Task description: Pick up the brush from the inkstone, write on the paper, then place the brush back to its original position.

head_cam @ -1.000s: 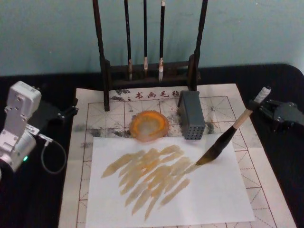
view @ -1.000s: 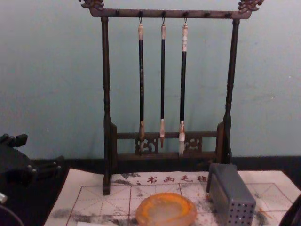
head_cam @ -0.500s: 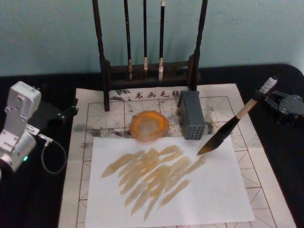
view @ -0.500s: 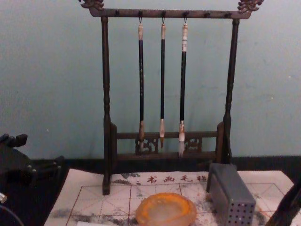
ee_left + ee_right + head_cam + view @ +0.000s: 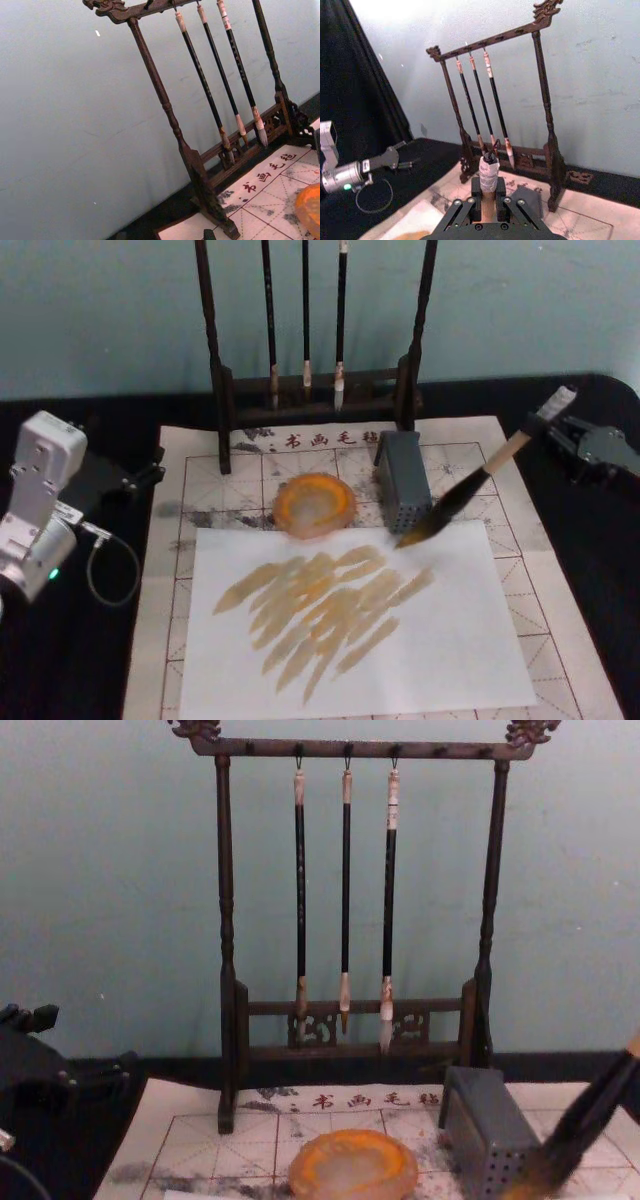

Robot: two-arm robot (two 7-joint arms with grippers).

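Right gripper point(image 5: 556, 428) near surface's right edge, clamped on brush point(image 5: 470, 485) handle, brush tilted, tip over paper point(image 5: 510, 552), just beside box point(image 5: 403, 485), inkstone point(image 5: 315, 504) near, left gripper point(image 5: 140, 478) parked left.

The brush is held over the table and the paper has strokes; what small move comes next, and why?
Probably carry the brush leftward to the inkstone. The right gripper holds its handle end, its tip sits by the grey box at the white sheet's far edge, the sheet bears brown strokes, and the inkstone lies left of the tip. The left arm sits idle at left.
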